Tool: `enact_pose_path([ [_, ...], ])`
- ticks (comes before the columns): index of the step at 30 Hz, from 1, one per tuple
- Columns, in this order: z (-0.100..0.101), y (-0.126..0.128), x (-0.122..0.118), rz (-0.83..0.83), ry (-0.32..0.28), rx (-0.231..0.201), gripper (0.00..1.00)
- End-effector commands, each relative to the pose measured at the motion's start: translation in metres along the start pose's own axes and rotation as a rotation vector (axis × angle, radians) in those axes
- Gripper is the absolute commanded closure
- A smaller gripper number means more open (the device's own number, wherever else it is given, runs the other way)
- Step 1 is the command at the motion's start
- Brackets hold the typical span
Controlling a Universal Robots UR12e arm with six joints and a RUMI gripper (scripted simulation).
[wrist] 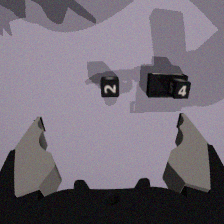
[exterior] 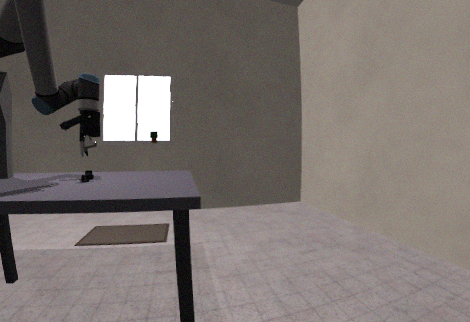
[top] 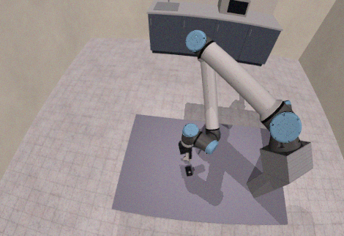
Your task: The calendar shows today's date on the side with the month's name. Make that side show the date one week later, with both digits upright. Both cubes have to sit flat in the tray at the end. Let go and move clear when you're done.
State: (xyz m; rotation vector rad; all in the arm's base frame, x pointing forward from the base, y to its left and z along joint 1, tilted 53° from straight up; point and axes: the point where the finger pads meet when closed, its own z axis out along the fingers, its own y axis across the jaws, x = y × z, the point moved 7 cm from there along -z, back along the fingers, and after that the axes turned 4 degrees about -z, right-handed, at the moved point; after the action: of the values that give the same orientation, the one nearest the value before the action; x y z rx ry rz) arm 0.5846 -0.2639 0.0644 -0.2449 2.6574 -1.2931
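A: What is sitting in the tray (wrist: 159, 84) right now?

B: One cube (wrist: 180, 90), showing a 4, is sitting at the tray's right end, ahead and to the right of the claw (wrist: 110, 150) in the wrist view. The tray's left slot is standing unfilled. The other cube (wrist: 110, 87), showing a 2, is resting on the table (wrist: 60, 75) just left of the tray, apart from it, almost straight ahead of the claw.

A: And the claw?

B: Its fingers are standing spread wide, gripping nothing, and it is hovering above the table.

A: Is the exterior view adding anything?

B: It is showing the claw (exterior: 84, 148) hanging well above the dark calendar pieces (exterior: 86, 176), with air between. The digits are too small to read there. In the top view, the claw (top: 186, 157) is hanging just behind the tray (top: 189, 170).

A: How much room is lying around it?

B: The top view is showing the pieces well in from every table (top: 148, 190) edge, with open surface to the claw's left and front. The robot pedestal (top: 291, 165) is standing far off to its right.
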Motion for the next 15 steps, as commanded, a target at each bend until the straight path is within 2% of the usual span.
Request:
enact_pose_path([
  [1, -0.0005, 0.0, -0.0002, 0.0, -0.001, 0.0, 0.0],
  [15, -0.0004, 0.0001, -0.0001, 0.011, -0.001, 0.0, 0.0],
])
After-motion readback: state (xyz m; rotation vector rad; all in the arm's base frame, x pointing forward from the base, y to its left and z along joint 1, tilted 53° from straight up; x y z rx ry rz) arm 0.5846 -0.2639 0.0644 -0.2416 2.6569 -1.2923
